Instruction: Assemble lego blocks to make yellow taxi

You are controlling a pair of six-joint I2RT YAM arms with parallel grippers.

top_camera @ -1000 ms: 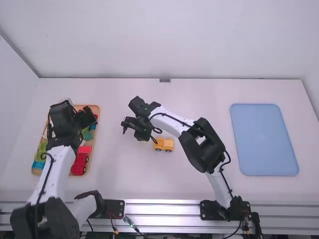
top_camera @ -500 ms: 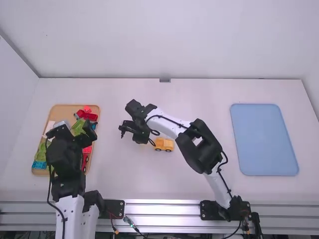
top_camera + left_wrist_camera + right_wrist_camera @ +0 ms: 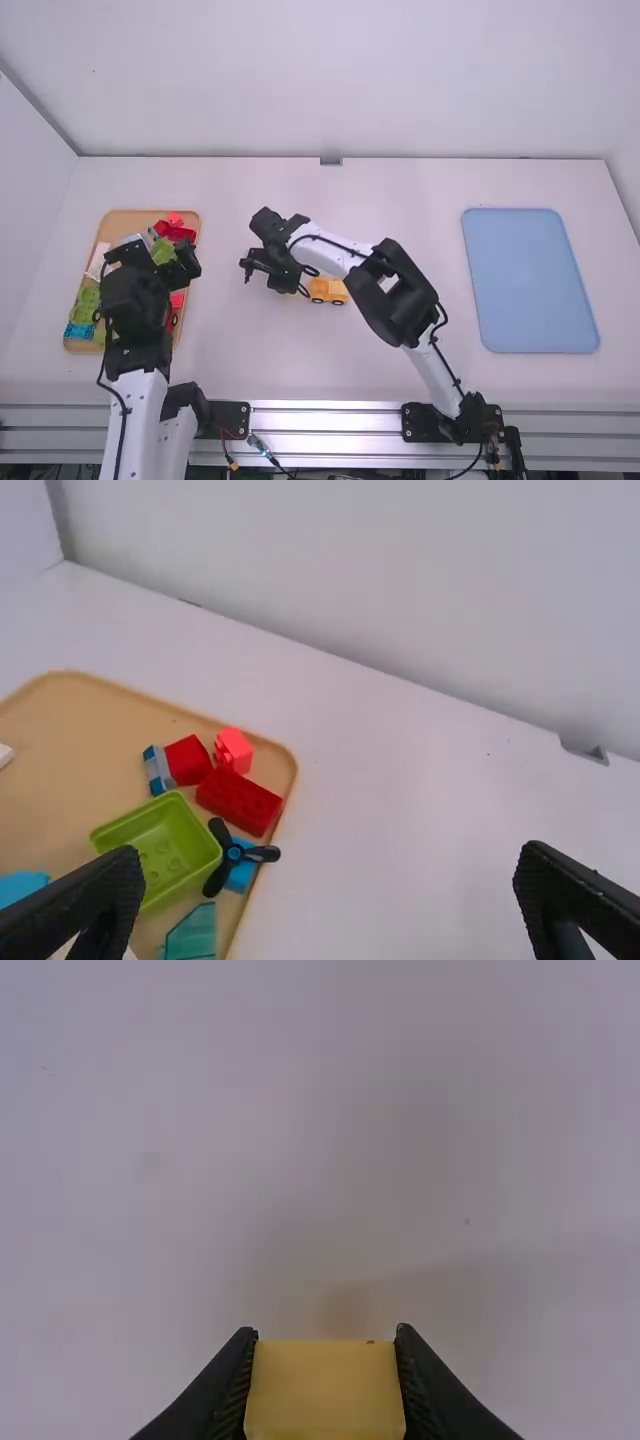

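Observation:
Over the tray's right part, my left gripper (image 3: 182, 262) hangs above the loose blocks; in the left wrist view the same gripper (image 3: 330, 880) stands wide open with nothing between its fingers. Left of the table's middle is my right gripper (image 3: 250, 268). The right wrist view has that gripper (image 3: 326, 1360) shut on a yellow block (image 3: 326, 1390), a finger at each side. A yellow-orange wheeled vehicle base (image 3: 328, 290) stands on the table close beside the right arm's wrist, partly covered by it.
The wooden tray (image 3: 130, 222) at the left holds several blocks, among them a green open block (image 3: 160, 845), a red brick (image 3: 240, 800) and a black propeller piece (image 3: 233, 854). A blue mat (image 3: 530, 280) lies at the right.
The left arm has drawn back toward its base from farther up the tray, uncovering the tray's far end. The right gripper has sunk slightly lower with its block.

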